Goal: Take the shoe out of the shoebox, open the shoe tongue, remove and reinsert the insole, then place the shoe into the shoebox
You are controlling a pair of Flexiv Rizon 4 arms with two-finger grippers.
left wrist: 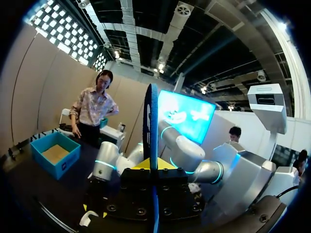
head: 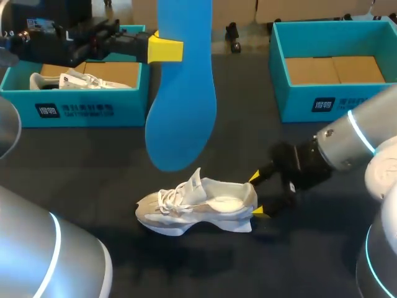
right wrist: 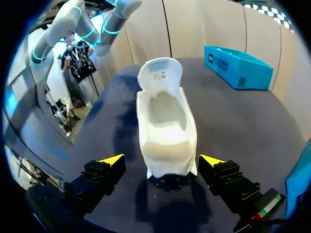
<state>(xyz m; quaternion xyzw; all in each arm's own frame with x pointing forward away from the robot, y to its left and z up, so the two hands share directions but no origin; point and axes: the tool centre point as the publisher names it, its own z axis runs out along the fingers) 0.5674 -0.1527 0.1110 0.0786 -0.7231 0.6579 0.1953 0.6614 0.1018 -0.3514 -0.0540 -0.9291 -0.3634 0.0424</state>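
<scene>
A blue insole (head: 183, 93) hangs upright above the table, and my left gripper (head: 165, 48) is shut on its left side edge. In the left wrist view the insole (left wrist: 151, 121) shows edge-on, pinched in that gripper (left wrist: 151, 165). A white shoe (head: 198, 208) stands on the dark table below it, tongue pulled up and toe pointing left. My right gripper (head: 257, 194) sits at the heel, open. In the right wrist view the shoe (right wrist: 165, 126) lies ahead of the right gripper (right wrist: 163, 162), its heel between the fingers with a gap on each side.
A teal shoebox (head: 80, 108) at the back left holds another white shoe (head: 71, 81). A second teal shoebox (head: 329, 99) at the back right shows only its cardboard floor. The left box (right wrist: 238, 65) also shows beyond the shoe in the right wrist view.
</scene>
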